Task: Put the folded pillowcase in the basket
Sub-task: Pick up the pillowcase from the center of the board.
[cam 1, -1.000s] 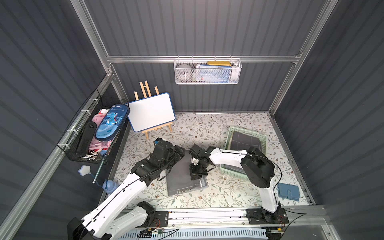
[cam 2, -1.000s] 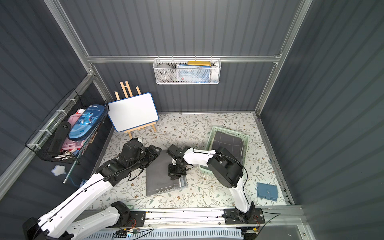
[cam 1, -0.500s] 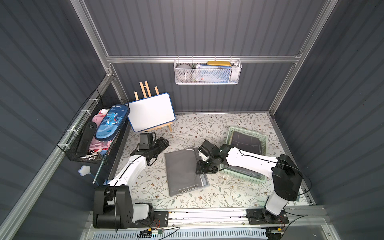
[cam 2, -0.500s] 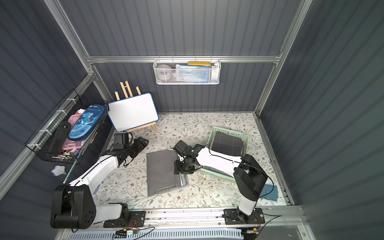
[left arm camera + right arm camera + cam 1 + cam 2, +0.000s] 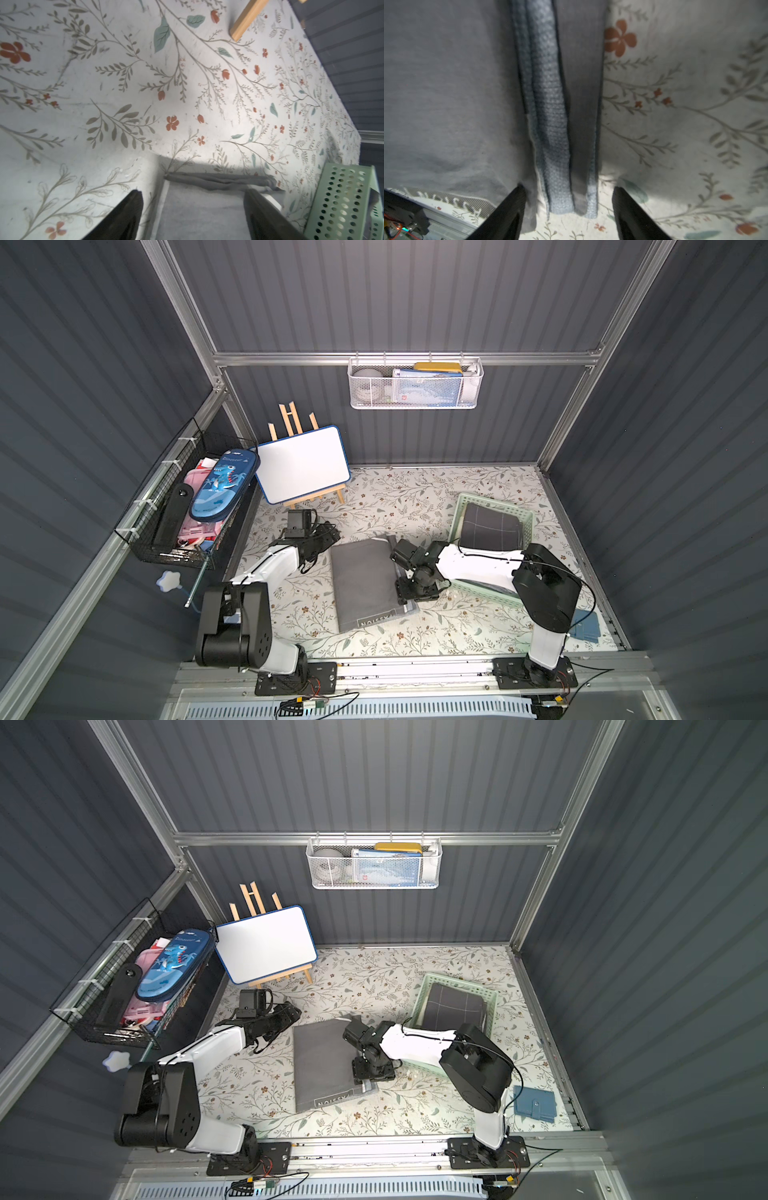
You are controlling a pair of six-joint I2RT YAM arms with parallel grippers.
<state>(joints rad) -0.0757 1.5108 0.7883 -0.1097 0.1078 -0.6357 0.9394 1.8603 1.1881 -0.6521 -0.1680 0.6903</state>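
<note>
Two wide, empty grippers, left gripper (image 5: 193, 193) and right gripper (image 5: 569, 191): pinch every layer at the edges of the folded pillowcase (image 5: 363, 580), flat on the table (image 5: 415, 497) just beside the basket (image 5: 455, 522), then lift level.

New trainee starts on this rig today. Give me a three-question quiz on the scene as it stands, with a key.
1. True or false: the grey pillowcase lies inside the green basket.
2. What is already in the basket? A) a dark checked cloth B) a red ball C) nothing
3. Fill in: the right gripper, over the pillowcase's edge, has its jaws ____.

Key
1. False: it lies on the table, outside the basket.
2. A
3. open, holding nothing
</note>
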